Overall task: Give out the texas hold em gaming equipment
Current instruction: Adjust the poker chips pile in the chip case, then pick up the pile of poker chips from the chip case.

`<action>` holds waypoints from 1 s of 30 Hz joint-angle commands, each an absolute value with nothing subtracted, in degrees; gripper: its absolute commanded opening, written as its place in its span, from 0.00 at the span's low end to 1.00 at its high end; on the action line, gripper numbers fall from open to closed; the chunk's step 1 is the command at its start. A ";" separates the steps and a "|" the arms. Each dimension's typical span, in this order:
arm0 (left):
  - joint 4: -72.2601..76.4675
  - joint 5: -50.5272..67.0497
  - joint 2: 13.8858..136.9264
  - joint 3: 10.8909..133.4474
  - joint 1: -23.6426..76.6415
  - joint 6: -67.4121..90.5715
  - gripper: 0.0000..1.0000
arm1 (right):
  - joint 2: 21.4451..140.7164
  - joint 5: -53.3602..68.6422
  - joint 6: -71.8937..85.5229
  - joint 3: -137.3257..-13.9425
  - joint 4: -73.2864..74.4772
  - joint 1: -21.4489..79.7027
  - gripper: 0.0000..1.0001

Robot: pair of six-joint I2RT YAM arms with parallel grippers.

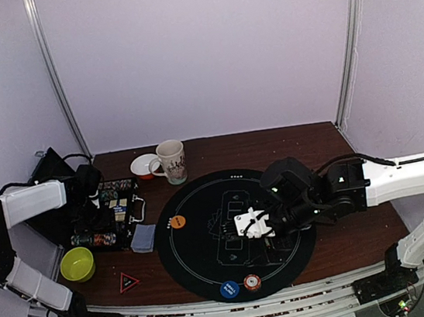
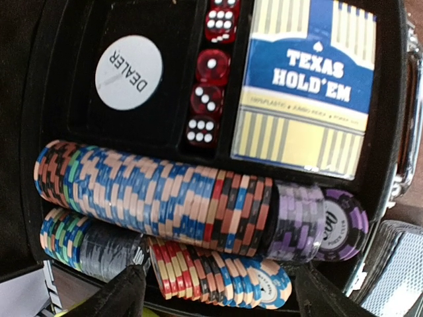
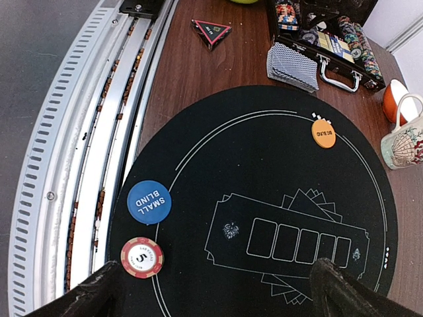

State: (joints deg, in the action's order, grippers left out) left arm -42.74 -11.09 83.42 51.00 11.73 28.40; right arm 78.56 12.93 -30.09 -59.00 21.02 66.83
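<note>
My left gripper [image 2: 218, 300] hangs open over the black chip case [image 1: 110, 216]. Its fingers [image 2: 112, 297] stand either side of a short lower row of striped poker chips [image 2: 218, 274] without gripping it. A longer chip row [image 2: 165, 195], a white dealer disc [image 2: 129, 72], red dice [image 2: 208, 99] and a Texas Hold'em card box [image 2: 304, 86] also fill the case. My right gripper [image 1: 256, 223] is open and empty above the round black mat [image 3: 264, 165]. On the mat lie a blue small-blind disc [image 3: 149, 202], a red chip [image 3: 142, 257] and an orange disc [image 3: 324, 133]. A grey-blue deck of cards [image 1: 144, 238] lies beside the case.
A mug [image 1: 172, 161] and a small orange-and-white dish [image 1: 144, 166] stand at the back. A green bowl [image 1: 77, 264] and a red triangular marker [image 1: 127, 281] sit front left. A metal rail [image 3: 79, 165] runs along the near table edge.
</note>
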 commanded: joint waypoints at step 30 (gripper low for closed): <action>-44.67 -12.47 93.48 54.35 12.13 26.72 0.66 | 77.95 12.76 -31.11 -59.09 21.49 66.62 1.00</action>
State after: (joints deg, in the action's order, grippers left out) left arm -45.58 -11.42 90.52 52.56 11.84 28.08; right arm 78.56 12.91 -30.94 -59.00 21.02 66.83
